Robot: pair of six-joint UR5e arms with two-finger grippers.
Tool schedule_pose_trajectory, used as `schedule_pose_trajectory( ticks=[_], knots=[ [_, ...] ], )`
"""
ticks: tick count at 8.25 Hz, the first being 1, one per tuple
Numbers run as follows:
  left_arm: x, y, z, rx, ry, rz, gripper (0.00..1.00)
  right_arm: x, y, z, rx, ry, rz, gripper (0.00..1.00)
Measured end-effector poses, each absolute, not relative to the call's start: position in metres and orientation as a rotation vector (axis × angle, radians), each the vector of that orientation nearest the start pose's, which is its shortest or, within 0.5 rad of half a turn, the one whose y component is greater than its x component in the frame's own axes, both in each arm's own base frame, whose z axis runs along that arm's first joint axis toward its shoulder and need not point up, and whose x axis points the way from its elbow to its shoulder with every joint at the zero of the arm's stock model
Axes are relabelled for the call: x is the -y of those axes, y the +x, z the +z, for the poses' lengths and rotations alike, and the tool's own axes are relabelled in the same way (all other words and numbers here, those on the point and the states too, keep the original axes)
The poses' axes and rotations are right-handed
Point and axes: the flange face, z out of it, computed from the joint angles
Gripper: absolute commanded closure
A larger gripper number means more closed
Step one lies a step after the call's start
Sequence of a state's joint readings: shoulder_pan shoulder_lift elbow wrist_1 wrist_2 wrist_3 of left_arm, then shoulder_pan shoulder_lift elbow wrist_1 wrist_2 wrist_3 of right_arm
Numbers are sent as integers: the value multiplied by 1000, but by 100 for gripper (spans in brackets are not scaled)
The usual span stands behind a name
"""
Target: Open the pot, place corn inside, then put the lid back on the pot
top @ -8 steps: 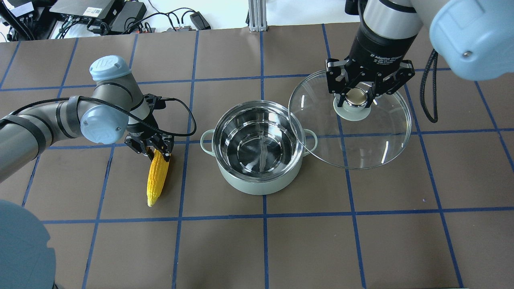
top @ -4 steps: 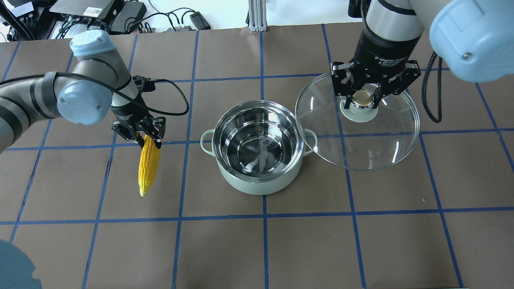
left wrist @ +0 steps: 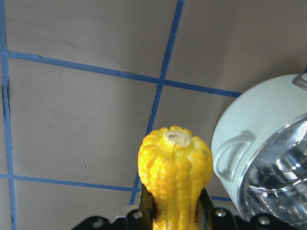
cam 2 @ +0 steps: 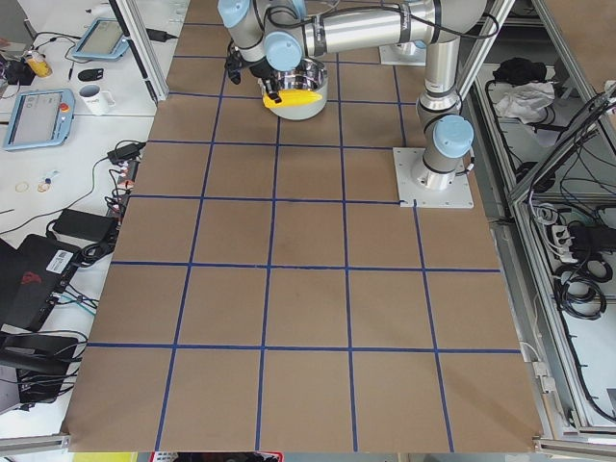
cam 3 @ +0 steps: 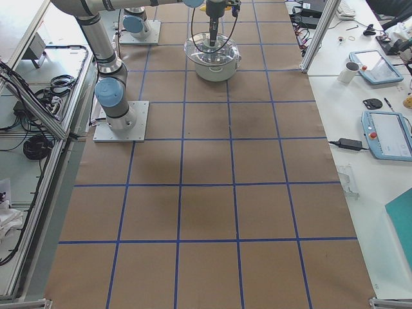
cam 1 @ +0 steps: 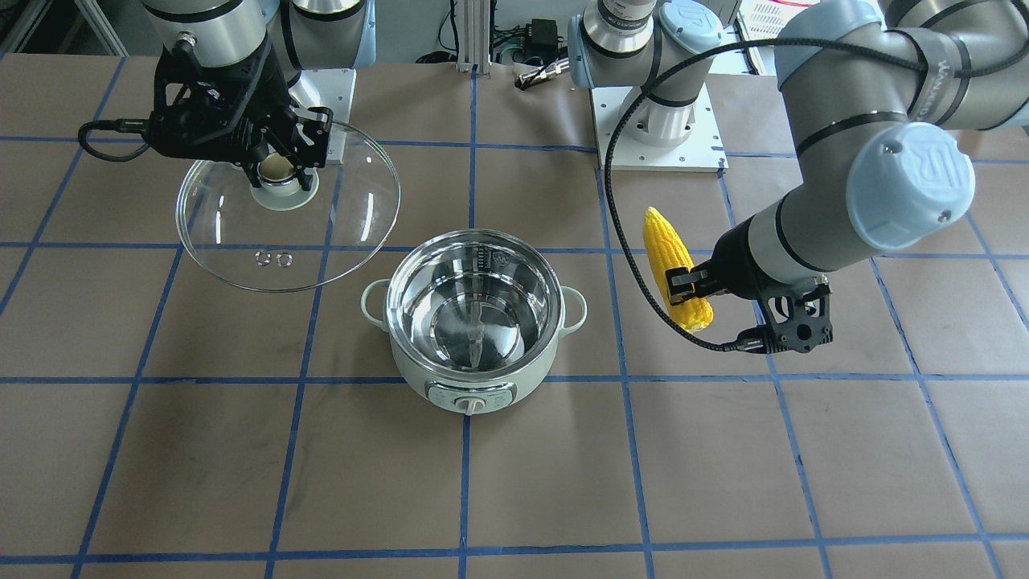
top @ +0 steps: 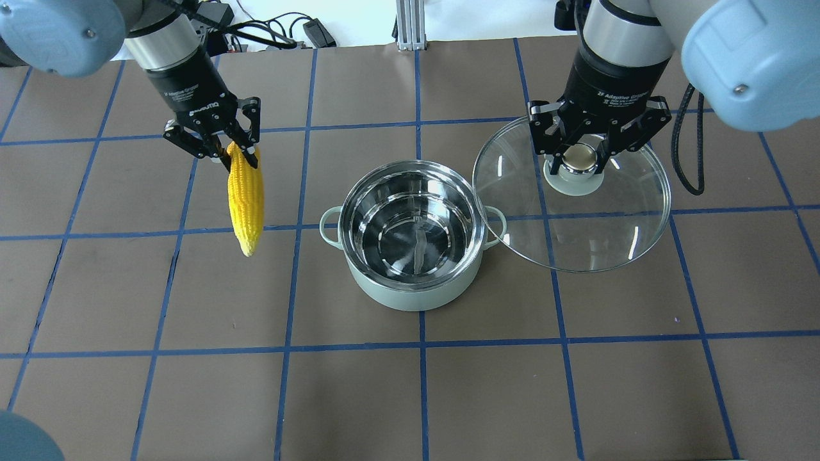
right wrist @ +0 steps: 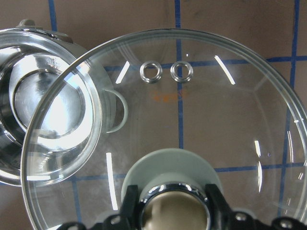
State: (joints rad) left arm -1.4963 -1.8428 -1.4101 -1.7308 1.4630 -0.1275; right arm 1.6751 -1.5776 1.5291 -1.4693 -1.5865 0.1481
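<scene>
The mint-green pot stands open at the table's middle, its steel inside empty; it also shows in the front view. My left gripper is shut on the thick end of the yellow corn, held in the air left of the pot, tapered end pointing level toward me. The corn shows in the front view and the left wrist view. My right gripper is shut on the knob of the glass lid, held in the air right of the pot. The lid also shows in the right wrist view.
The table is brown paper with blue tape grid lines. Cables and boxes lie beyond the far edge. The arms' white base plates sit on the robot's side.
My left gripper has lifted the corn off the table and moved it up and away from me, with the arm rising. My right gripper with the lid has barely moved.
</scene>
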Motion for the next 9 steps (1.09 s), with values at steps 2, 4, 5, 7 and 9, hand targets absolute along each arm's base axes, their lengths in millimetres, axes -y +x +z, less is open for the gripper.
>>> schedule_pose_trajectory(
  ticks=[2,4,5,7,9],
  knots=[
    [582,-172,442,-3194,-306,369,100,467,181,502,-3163,56,78,100],
    [584,-228,438,-3204,-188,310,100,467,181,502,-3163,53,77,100],
    [584,-250,431,-3207,-134,292,100,467,181,502,-3162,53,76,100],
    [583,-287,424,-3225,-35,205,100,466,181,502,-3162,53,76,100],
    [582,-308,418,-3234,22,160,100,466,181,502,-3162,53,79,100]
  ],
)
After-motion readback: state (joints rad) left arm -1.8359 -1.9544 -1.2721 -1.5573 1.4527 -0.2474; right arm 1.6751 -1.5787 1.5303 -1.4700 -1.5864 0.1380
